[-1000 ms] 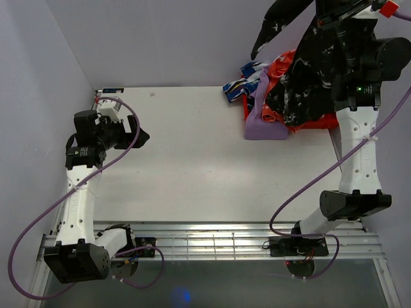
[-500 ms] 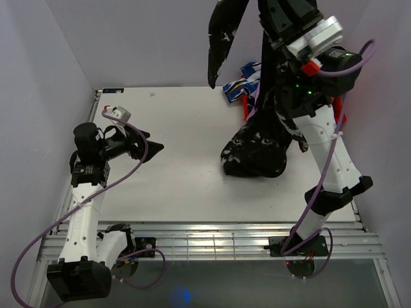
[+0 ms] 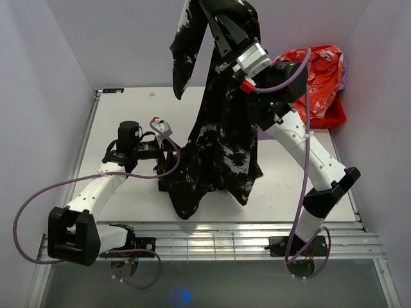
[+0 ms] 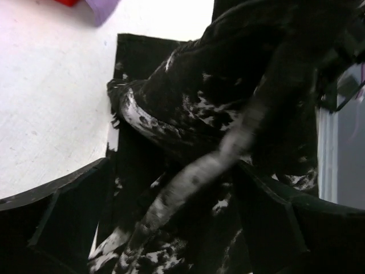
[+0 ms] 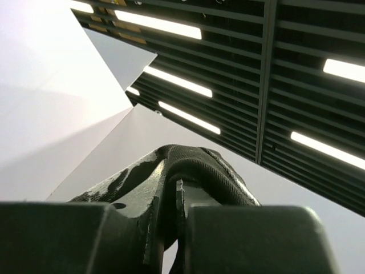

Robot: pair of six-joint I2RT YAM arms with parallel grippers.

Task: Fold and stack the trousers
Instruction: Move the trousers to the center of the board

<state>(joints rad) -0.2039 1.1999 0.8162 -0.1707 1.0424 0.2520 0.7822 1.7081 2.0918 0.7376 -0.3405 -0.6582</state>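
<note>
Top centre, the right jaws pinch the black trousers (image 3: pixel 221 141) high; the left jaws gape wide around their lower cloth.

- Surface (image 3: pixel 128 106): white, matte, flat; bare at its far-left part. One small dark speck (image 3: pixel 152 94) near the far edge.
- Walls (image 3: pixel 45 77): pale lilac, plain, closing in the surface on the left, back and right.
- Rail frame (image 3: pixel 212 240): silver slotted metal bars running left to right along the near edge of the surface.
- Grey panel (image 3: pixel 225 282): glossy, below the rail frame, with a blue glint (image 3: pixel 182 296) on it.
- Ceiling (image 5: pixel 239 68) (right wrist view): dark slats with bright light strips (image 5: pixel 157 25) set between them.
</note>
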